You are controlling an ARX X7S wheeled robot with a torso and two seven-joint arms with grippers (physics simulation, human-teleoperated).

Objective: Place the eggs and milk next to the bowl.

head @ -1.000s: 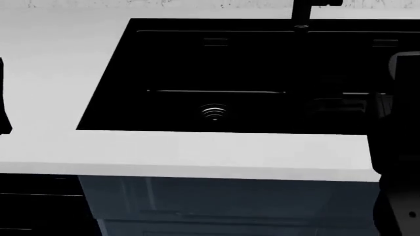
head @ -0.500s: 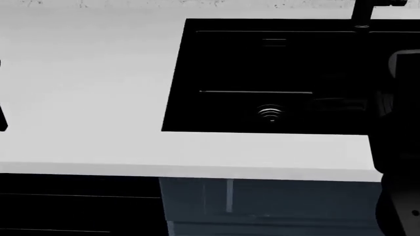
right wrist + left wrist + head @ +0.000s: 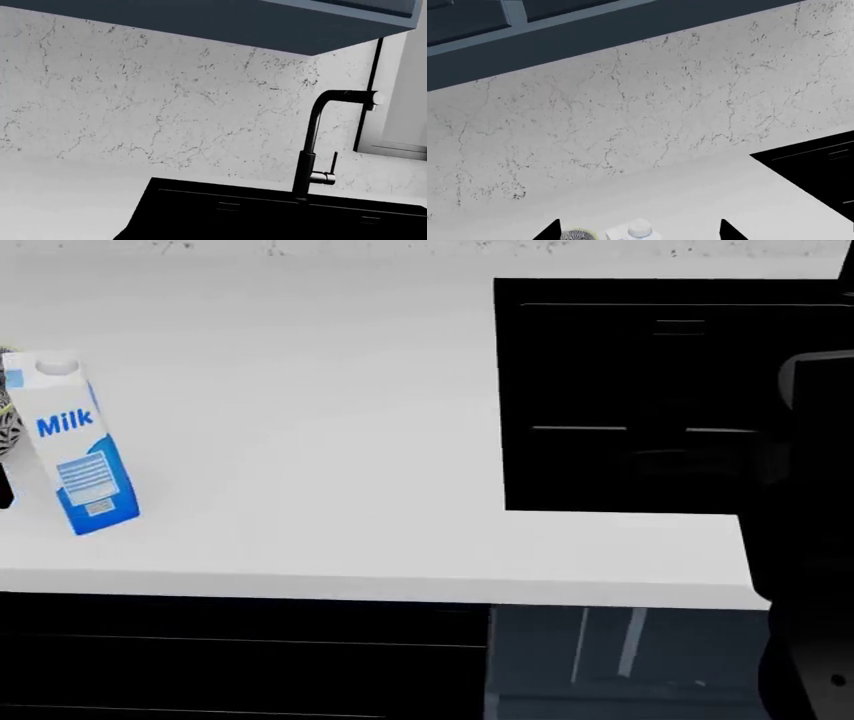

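**Milk and bowl at the view's edge; eggs not located**

The milk (image 3: 74, 445) stands upright on the white countertop (image 3: 307, 420), near its front edge and far to the left in the head view, well apart from the black sink (image 3: 641, 400). Just left of it, cut by the frame edge, a sliver of patterned surface is probably the bowl (image 3: 7, 430). The left wrist view confirms the pairing: the carton's cap and the bowl's yellow-green rim (image 3: 578, 234) sit side by side.

No eggs show in any view.

Left gripper (image 3: 639, 231): two dark fingertips spread wide, nothing between them, held back from the carton. Right gripper: cannot tell; its wrist camera shows only the faucet (image 3: 320, 145), backsplash and sink, and a dark arm mass fills the head view's right edge.

Risks, as judgement: a descent could clip the tall carton and tip it off the front edge or into the bowl. Searching for the eggs with so little in frame invites blind contact.
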